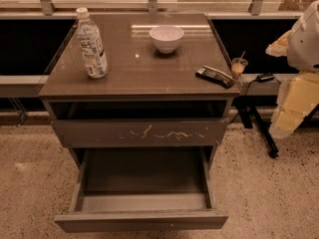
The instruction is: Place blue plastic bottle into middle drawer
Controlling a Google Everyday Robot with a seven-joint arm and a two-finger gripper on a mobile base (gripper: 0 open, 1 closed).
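The blue plastic bottle stands upright at the front left of the cabinet top; it is clear, with a white cap and a printed label. The middle drawer is pulled wide open low in front, with a plain front panel and a bare inside. Above it is the drawer front with pale scratch marks, pulled out a little. My gripper hangs at the far right edge, off the cabinet's right side and far from the bottle, with nothing seen in it.
A white bowl stands at the back middle of the top. A dark flat device lies at the right edge. A small cup with a straw and a black stand are to the right of the cabinet.
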